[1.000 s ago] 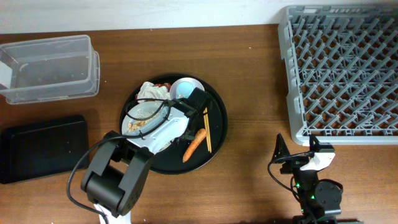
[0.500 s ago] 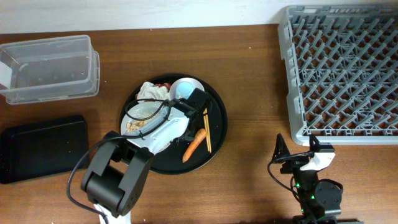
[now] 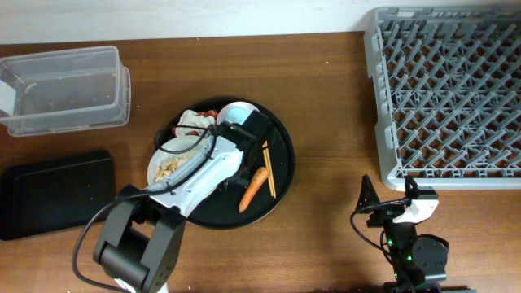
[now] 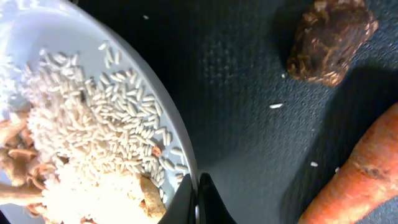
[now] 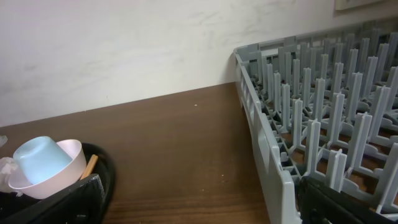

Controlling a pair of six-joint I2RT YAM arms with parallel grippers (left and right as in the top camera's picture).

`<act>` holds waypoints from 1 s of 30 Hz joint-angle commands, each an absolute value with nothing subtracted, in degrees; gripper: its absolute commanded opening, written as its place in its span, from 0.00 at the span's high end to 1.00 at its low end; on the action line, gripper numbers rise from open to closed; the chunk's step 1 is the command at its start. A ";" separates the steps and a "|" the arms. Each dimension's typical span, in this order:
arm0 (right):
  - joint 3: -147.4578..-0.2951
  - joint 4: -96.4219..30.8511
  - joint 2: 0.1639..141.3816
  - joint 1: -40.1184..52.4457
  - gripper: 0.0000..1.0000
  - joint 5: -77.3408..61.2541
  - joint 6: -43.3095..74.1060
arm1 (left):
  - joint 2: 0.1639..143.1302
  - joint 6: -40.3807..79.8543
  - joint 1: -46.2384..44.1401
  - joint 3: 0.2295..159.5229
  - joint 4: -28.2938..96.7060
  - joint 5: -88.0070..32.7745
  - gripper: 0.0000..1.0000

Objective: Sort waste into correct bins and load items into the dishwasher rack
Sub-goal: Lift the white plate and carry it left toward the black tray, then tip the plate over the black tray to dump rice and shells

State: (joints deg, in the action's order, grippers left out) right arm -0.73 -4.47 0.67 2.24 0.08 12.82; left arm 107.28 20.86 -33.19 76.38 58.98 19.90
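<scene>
White plate (image 4: pixel 74 31) of rice (image 4: pixel 87 137): rim pinched by left gripper (image 4: pixel 198 200), centre-left of overhead frame.
Right gripper (image 3: pixel 388 190): fingers spread apart, lower right, below dishwasher rack (image 3: pixel 448 89).

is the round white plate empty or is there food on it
Not empty. The round white plate holds a pile of pale rice grains and brown scraps, clear in the left wrist view.
</scene>
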 commanded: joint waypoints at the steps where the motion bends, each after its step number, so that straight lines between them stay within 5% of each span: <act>1: -0.32 -4.69 0.21 2.50 0.02 0.69 12.25 | 105.38 21.69 -32.84 79.96 60.73 22.92 0.99; 13: -0.32 -4.67 0.21 2.50 0.02 0.69 12.25 | 105.27 24.23 -31.33 83.90 64.23 31.92 0.99; 30: -0.32 -4.69 0.21 2.52 0.02 0.69 12.25 | 105.19 23.92 -8.40 90.17 58.85 23.11 0.99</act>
State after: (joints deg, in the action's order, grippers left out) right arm -0.73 -4.47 0.67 2.24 0.08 12.82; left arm 107.24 23.66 -12.71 88.82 60.27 25.87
